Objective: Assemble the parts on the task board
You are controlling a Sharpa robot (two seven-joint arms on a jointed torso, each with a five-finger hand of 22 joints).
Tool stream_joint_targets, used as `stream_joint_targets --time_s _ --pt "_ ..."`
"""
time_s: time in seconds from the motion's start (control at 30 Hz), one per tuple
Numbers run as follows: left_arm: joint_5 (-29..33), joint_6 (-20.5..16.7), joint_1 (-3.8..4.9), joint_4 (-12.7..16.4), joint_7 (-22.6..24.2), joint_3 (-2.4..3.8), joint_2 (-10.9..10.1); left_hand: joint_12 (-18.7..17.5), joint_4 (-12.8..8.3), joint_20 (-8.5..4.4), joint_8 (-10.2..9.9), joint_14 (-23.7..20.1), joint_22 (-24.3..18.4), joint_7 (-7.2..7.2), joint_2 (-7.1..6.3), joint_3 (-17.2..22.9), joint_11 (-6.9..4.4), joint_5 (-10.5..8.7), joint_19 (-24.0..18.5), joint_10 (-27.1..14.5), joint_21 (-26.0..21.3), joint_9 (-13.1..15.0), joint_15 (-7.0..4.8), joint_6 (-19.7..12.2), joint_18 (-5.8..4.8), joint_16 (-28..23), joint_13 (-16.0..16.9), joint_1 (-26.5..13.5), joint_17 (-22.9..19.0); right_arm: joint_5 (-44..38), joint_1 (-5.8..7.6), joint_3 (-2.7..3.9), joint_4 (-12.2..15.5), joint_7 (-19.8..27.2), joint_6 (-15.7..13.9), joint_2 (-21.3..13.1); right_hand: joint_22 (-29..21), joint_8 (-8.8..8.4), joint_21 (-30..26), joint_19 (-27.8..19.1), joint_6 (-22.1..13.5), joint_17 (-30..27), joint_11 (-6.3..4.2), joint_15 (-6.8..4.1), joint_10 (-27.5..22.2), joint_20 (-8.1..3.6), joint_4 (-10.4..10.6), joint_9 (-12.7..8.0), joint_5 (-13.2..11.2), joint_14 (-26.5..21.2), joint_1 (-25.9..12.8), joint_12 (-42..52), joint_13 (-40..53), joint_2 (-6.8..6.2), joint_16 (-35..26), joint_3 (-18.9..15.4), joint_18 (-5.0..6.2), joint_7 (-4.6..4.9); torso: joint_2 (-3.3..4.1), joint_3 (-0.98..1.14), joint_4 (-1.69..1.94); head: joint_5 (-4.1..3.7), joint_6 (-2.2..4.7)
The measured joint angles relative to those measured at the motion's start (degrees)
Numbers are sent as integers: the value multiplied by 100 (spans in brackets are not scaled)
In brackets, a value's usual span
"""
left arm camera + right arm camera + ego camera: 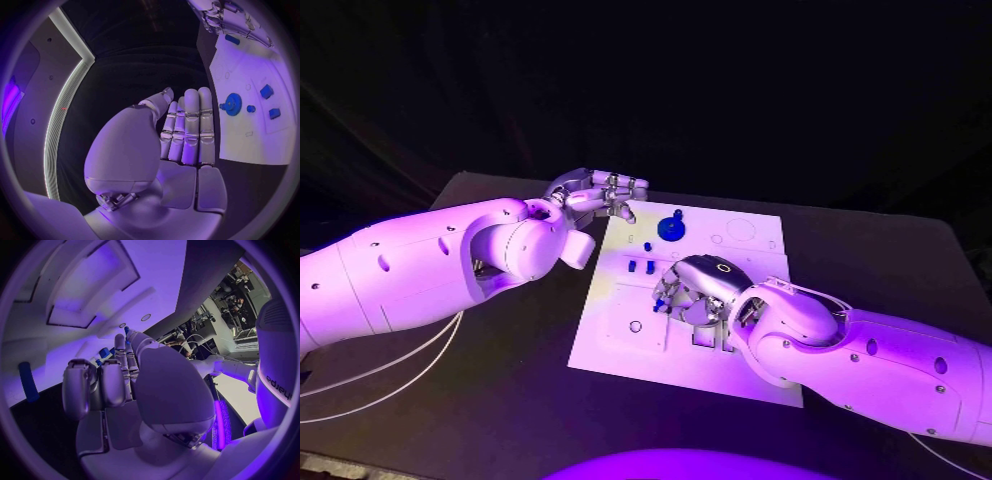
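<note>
**Board half-covered, one hand working, one waiting**

Task board (747, 375) lies flat in the middle of the black table (488, 400), with a blue gear (674, 229) standing near its far edge and two small blue pegs (639, 266) just this side of it. The right hand (692, 292) is above the middle of the board, fingers curled toward the surface beside a cut-out; whether it actually pinches a part I cannot tell, since the fingertips are hidden under the palm. Its wrist view shows a blue bar (27, 382) lying on the board, near the fingers (103, 385) but apart from them. The left hand (593, 195) hovers off the board's far left corner, holding nothing, its fingers straight and pressed together.

From where I stand, the risk looks like this: the right hand covers the spot it works on, so a part could go in crooked or be nudged aside. The board seems to lie loose and might slide under a hard push.
</note>
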Motion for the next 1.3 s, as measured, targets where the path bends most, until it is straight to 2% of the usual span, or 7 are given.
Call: stream_joint_targets --time_s 0.83,1.3 --pt "-25 87 0 2 -42 0 5 0 0 0 0 0 -7 20 0 0 0 0 0 0 0 1 0 -21 0 0 0 0 -8 -108 -15 -1 -165 -75 89 126 -1 -26 0 0 7 0 0 0 0 0 0 1 0 0 0 0 1 0 0 -1 1 18 -1 -3 4 -14 -40" --pt "-53 111 1 12 -62 0 0 0 0 0 0 0 -12 20 0 0 -21 0 0 -21 0 1 0 -20 0 0 0 0 -13 -148 -7 8 -195 -125 225 159 -2 -43 -33 -1 6 -24 0 0 0 0 -16 -1 -1 0 -33 -31 -2 -32 0 15 1 19 -5 -5 5 8 -48"
